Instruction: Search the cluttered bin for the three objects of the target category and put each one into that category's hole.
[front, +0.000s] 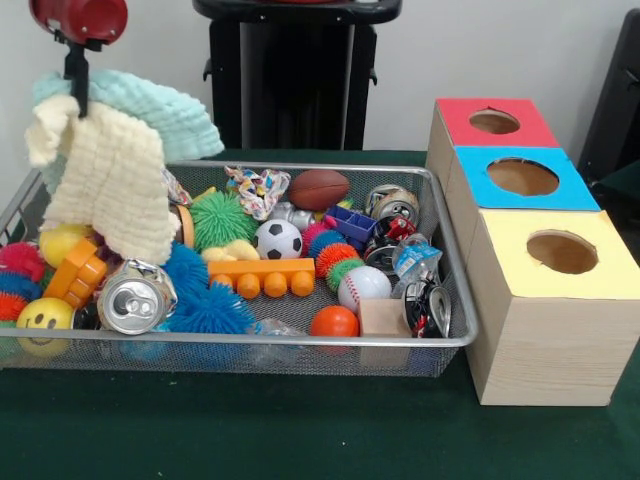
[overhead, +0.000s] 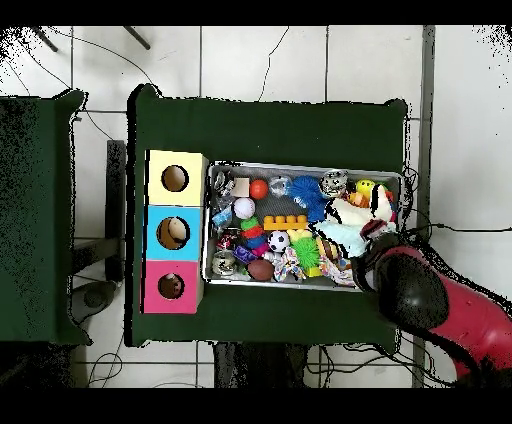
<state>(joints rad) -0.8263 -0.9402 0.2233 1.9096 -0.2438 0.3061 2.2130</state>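
Item: gripper (front: 77, 85), fingers pinched shut on a cream cloth (front: 105, 185) and a mint cloth (front: 150, 108), both hanging above the 9 o'clock end of the wire bin (front: 455, 330) in the front view. Risk, as judged: two cloths caught in one narrow pinch, so one may slip free in transit toward the boxes at 3 o'clock, or the loose hem may snag the can (front: 135, 298) below.

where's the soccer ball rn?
Front view: soccer ball sits mid-bin, just behind the orange block, below the brown football.
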